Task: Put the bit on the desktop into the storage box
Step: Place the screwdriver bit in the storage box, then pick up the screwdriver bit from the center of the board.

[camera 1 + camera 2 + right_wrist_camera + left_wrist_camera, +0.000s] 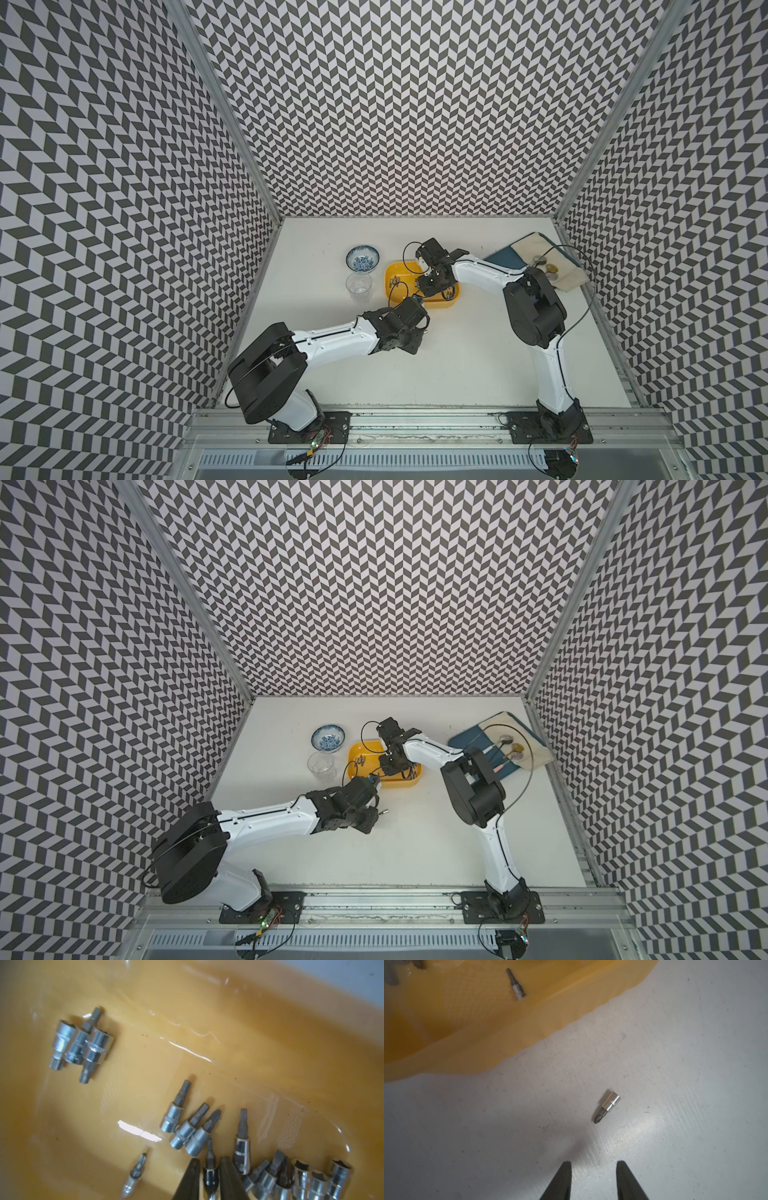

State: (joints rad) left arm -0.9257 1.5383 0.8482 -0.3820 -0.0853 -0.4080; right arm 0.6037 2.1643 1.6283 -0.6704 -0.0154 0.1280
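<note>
A single silver bit (607, 1105) lies on the white desktop a short way outside the yellow storage box (467, 1032); in a top view the bit (384, 811) shows beside the left wrist. My left gripper (593, 1162) hangs over the table just short of that bit, open and empty. Inside the storage box (207, 1022) my right gripper (210, 1159) is low, its jaws slightly apart. A dark bit (209, 1169) sits between them with thin gaps on both sides. Several other bits (187, 1130) lie on the box floor.
A blue-patterned bowl (363, 257) and a clear glass (358, 286) stand left of the box (395, 274). A blue tray (505, 257) with cloth and spoons sits at the back right, behind the right arm. Patterned walls close in three sides.
</note>
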